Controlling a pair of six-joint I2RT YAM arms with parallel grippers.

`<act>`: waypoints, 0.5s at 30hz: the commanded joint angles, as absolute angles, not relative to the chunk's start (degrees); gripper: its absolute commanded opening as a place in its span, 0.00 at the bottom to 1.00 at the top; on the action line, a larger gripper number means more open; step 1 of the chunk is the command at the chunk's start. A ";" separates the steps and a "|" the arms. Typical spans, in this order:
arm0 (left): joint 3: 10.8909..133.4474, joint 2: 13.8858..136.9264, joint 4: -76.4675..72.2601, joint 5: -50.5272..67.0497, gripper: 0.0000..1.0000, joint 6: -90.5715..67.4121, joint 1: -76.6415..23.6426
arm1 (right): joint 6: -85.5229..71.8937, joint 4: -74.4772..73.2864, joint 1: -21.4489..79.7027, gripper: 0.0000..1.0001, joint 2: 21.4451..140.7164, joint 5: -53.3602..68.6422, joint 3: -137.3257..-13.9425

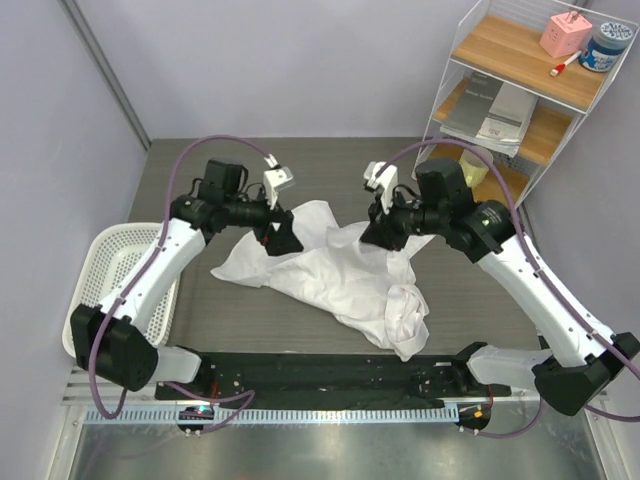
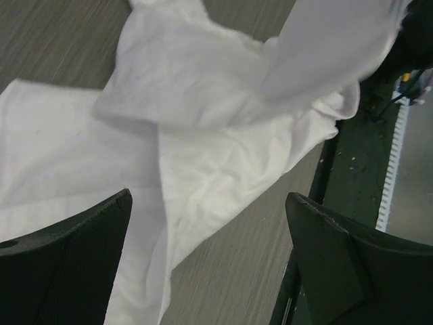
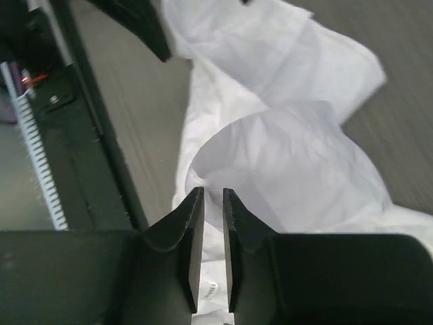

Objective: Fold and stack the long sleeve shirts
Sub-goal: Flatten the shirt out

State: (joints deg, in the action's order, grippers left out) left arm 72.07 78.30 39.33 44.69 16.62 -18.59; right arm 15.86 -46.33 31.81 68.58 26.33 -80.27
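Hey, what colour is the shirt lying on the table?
The shirt is plain white with no pattern. The top external view shows it best.

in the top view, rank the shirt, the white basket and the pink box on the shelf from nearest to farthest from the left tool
1. shirt, under the left tool, in the middle
2. white basket, off to the left side
3. pink box, high at the far right
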 commanded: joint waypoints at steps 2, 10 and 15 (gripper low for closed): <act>72.24 80.41 31.36 47.38 0.92 11.24 -21.89 | 21.25 -52.96 35.77 0.66 69.51 40.78 -79.97; 72.85 82.87 48.71 45.70 0.90 22.47 -13.72 | 27.94 -57.66 16.28 0.76 79.87 28.33 -81.83; 77.96 88.77 68.80 38.77 0.82 42.09 -12.48 | 26.72 -50.37 13.54 0.70 92.07 21.37 -80.50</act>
State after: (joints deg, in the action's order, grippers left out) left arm 75.20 85.93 51.03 43.18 26.57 -12.88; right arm 25.65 -54.02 13.98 84.86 27.05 -81.41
